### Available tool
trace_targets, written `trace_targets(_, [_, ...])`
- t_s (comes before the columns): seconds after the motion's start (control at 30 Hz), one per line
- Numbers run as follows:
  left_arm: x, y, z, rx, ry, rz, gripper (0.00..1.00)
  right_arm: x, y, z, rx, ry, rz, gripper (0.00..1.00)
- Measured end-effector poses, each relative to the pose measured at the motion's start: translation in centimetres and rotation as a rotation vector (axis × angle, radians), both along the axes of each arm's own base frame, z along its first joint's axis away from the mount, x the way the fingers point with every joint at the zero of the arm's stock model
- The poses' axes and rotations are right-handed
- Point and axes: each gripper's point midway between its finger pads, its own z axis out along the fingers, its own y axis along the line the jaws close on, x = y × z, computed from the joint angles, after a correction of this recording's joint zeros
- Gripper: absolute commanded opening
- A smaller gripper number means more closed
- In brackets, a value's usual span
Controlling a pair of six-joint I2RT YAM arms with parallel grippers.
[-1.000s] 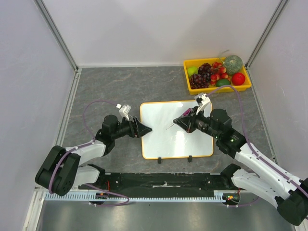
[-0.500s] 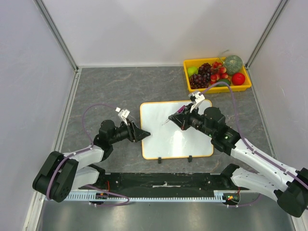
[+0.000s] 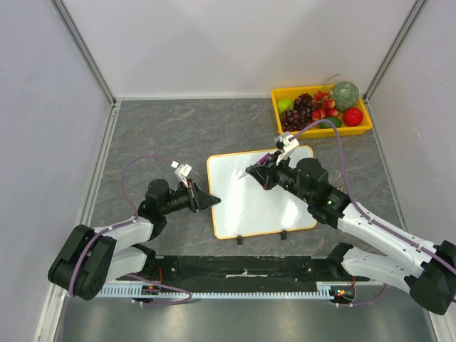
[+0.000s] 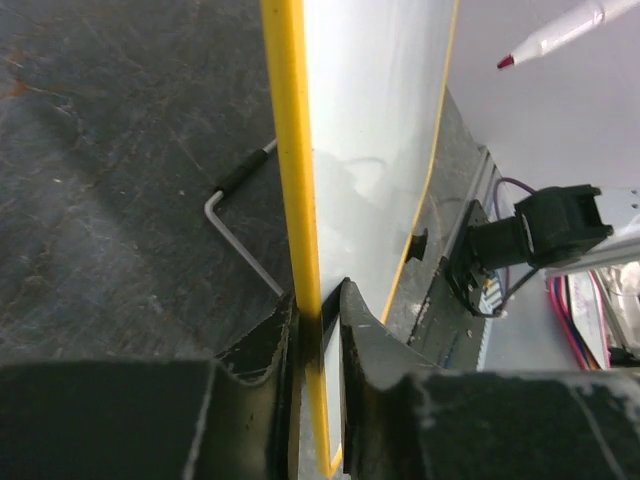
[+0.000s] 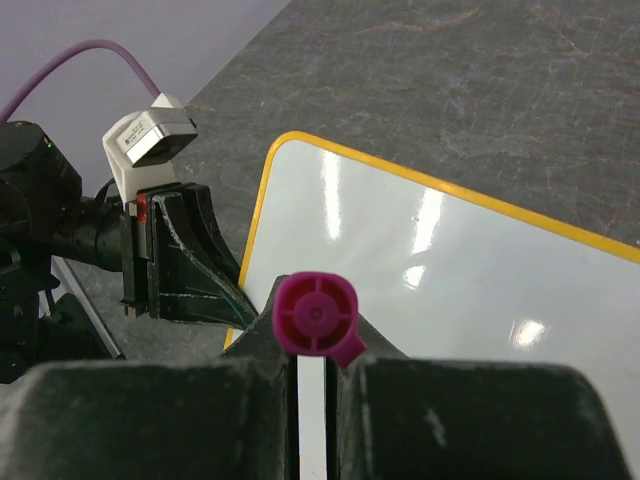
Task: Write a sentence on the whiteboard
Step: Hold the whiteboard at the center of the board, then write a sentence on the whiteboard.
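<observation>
Black against the grey surface (image 3: 157, 128), the left hand (image 3: 212, 201) is clenched on the left edge of the whiteboard (image 3: 260, 199). In its wrist view the left hand (image 4: 318, 305) has one finger on either side of the thin orange frame, pinning the board so it cannot slide. The whiteboard lies near the middle of the surface, slightly skewed, with its two small black feet at the near edge. Its white face (image 5: 450, 260) is blank, with no stroke visible on it.

Further right, the right hand (image 3: 265, 171) is grasping a marker (image 3: 253, 172), its magenta butt end (image 5: 315, 315) standing between the fingers. The uncapped red tip (image 4: 507, 62) hangs over the board's far-left corner and is still well above the face.

The step in hand appears to be bringing the pen to the starting point of the sentence. The next move calls for lowering the tip until it touches lightly, then drawing it rightward while the left hand keeps the board steady.

At the far right corner, well apart, sits a yellow tray (image 3: 320, 133) of fruit.
</observation>
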Motion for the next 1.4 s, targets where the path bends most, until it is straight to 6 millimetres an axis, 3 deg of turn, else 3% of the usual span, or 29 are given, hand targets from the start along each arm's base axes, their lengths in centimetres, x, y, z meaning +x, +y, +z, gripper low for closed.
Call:
trace_targets(0.13, [-0.3, -0.1, 0.2, -0.013, 0.011, -0.017, 0.02, 0.2, 0.3, 0.9, 0.024, -0.026, -0.001, 0.00])
trace_targets(0.53, [-0.6, 0.2, 0.0, -0.001, 0.030, -0.003, 0.02, 1.7, 1.3, 1.6, 0.022, -0.110, -0.052, 0.00])
trace_targets(1.4, [-0.4, 0.3, -0.8, 0.016, 0.064, 0.009, 0.02, 3.7, 4.1, 1.0, -0.029, -0.196, -0.139, 0.00])
